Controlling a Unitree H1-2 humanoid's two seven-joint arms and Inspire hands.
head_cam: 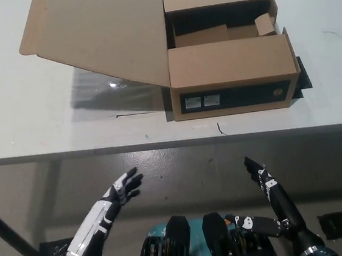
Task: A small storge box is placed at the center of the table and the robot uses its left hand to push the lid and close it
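Task not yet begun. The counter (29, 118) carries the box (229, 67) at far centre-right, its lid (97, 35) fully open, leaning left. Left hand (123, 189) and right hand (260, 176) hover below the near edge, fingers released, holding nothing. Box interior is dark; contents unclear.

Single head view looks steeply down over the table (29, 118).
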